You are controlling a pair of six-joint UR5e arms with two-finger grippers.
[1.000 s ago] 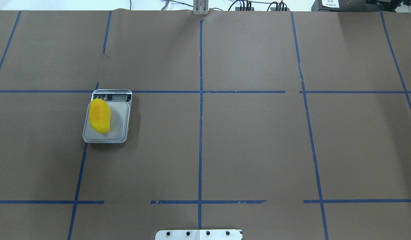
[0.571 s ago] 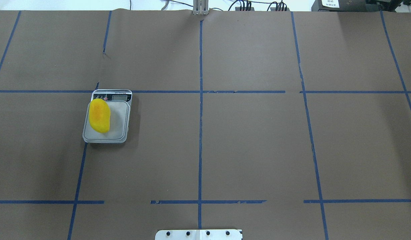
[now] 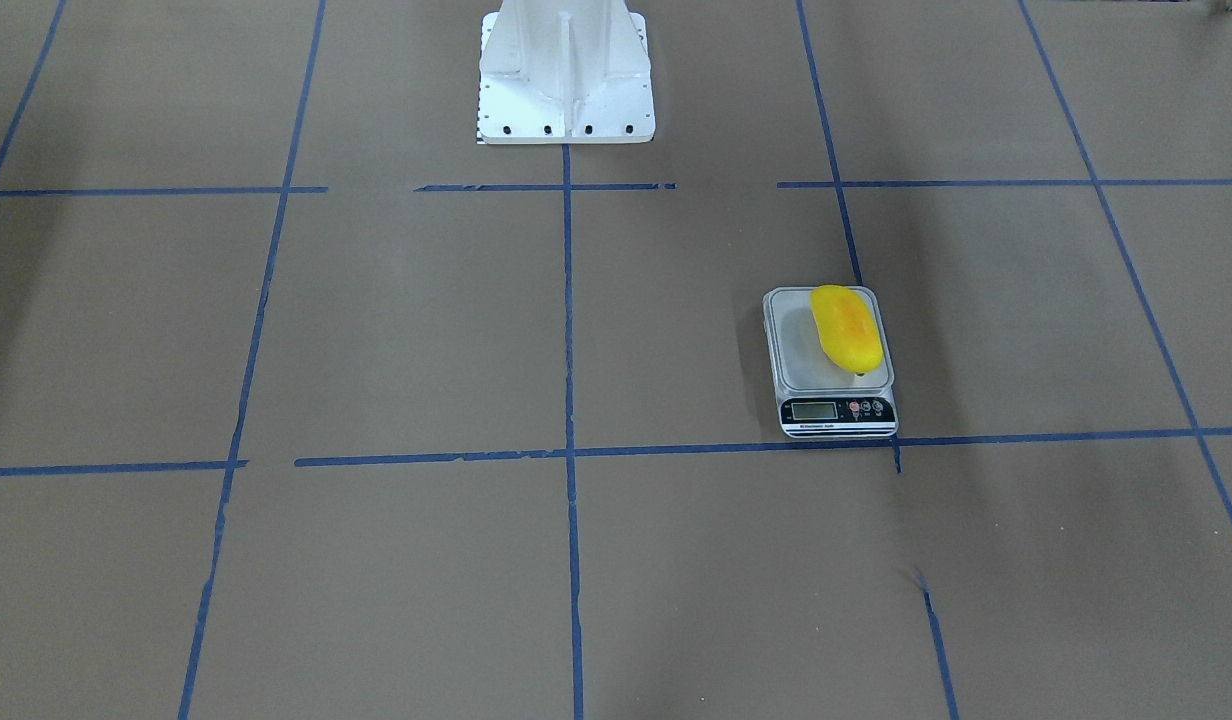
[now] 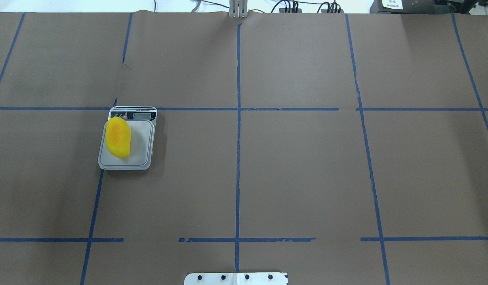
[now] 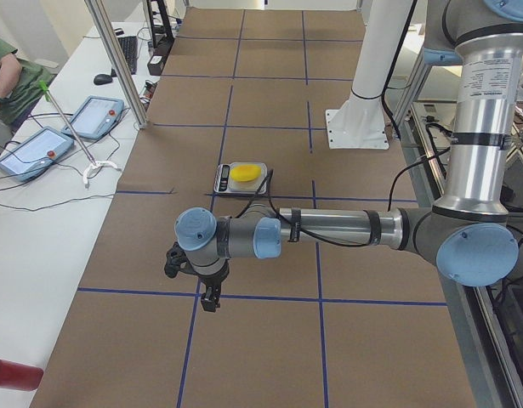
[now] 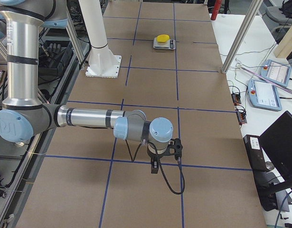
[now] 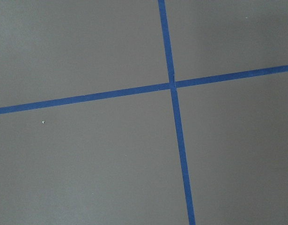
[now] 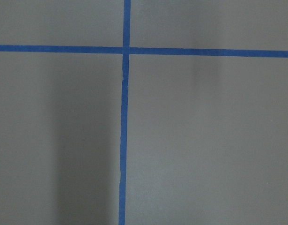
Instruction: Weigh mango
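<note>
Already on the scale: mango (image 4: 118,137) rests while both arms hang clear

Left end effector (image 5: 210,303) hangs above a tape crossing on the counter (image 4: 307,178). Whether it is wide or narrow cannot be told, and the same goes for the right end effector (image 6: 154,167). Inward from the left one, toward the counter's middle, the mango lies on the scale (image 4: 143,152), by the platform's left edge, its long axis pointing away from the robot. The left arm looks nearer.

No text can be read; the display on the scale (image 3: 806,360) is too small.
</note>
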